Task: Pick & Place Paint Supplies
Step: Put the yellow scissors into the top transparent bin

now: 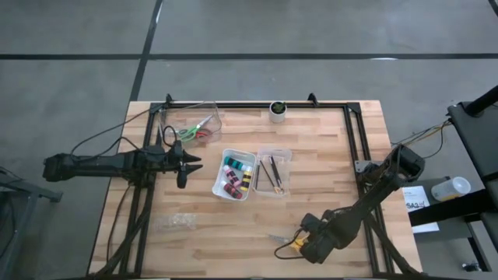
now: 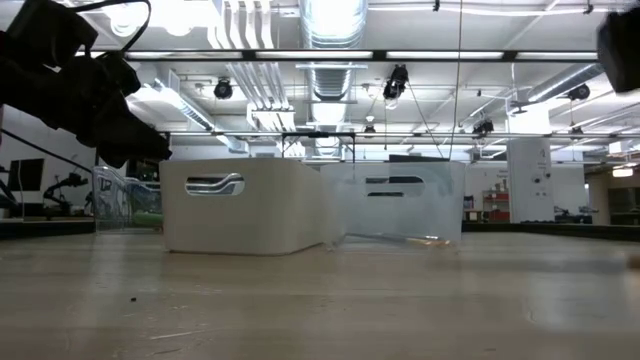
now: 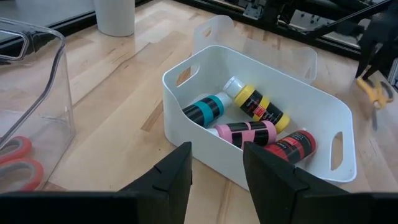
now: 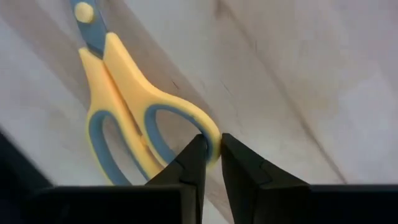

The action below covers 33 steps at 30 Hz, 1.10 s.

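The yellow scissors (image 4: 115, 74) with blue-lined handles are near the table's near edge (image 1: 278, 237). My right gripper (image 4: 211, 144) is shut on one of their handle loops and shows low in the high view (image 1: 299, 236). My left gripper (image 3: 217, 169) is open and hovers just left of the white bin (image 3: 186, 99), touching nothing (image 1: 187, 165). In that bin lie teal (image 3: 205, 111), yellow-and-black (image 3: 258, 106), pink-and-black (image 3: 249, 132) and red (image 3: 292, 144) paint bottles. Dark brushes (image 1: 272, 173) lie in a clear bin beside it. My right gripper pinches the rim of one handle loop (image 4: 213, 132) of the yellow scissors, at the handle end. One finger (image 4: 194, 158) stands at the loop's hole and the other outside the rim. The blades point away from the gripper, and the scissors are held off the wood.
A clear bin (image 1: 191, 124) at the far left holds red-handled (image 3: 18, 163) and green-handled scissors. A small white cup (image 1: 278, 110) stands at the far edge. A clear plastic scrap (image 1: 175, 223) lies near the left front. A black frame (image 1: 354, 140) borders the table.
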Tool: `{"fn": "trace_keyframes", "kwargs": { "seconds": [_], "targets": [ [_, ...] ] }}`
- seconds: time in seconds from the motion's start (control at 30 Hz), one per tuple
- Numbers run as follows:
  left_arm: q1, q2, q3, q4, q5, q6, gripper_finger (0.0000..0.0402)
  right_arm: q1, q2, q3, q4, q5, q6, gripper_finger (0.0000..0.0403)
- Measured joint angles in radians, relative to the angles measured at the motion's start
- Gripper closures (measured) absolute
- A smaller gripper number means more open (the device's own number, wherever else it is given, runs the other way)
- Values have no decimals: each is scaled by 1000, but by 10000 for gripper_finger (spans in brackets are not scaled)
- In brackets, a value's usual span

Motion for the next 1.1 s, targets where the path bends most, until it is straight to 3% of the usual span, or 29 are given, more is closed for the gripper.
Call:
{"fn": "trace_keyframes", "kwargs": {
  "seconds": [0.13,0.4,0.53,0.67,0.83,1.1],
  "targets": [
    [0,0,0,0,0,0,251,0,-83,0,-4,115,-51,363],
    [0,0,0,0,0,0,252,-22,-229,0,-3,448,-132,363],
    [0,0,0,0,0,0,252,-48,-257,0,3,621,-170,363],
    [0,0,0,0,0,0,252,-98,-270,0,33,727,-278,363],
    [0,0,0,0,0,0,252,-214,-309,0,162,721,-525,363],
    [0,0,0,0,0,0,252,-438,-345,-1,419,547,-904,364]
  ]
}}
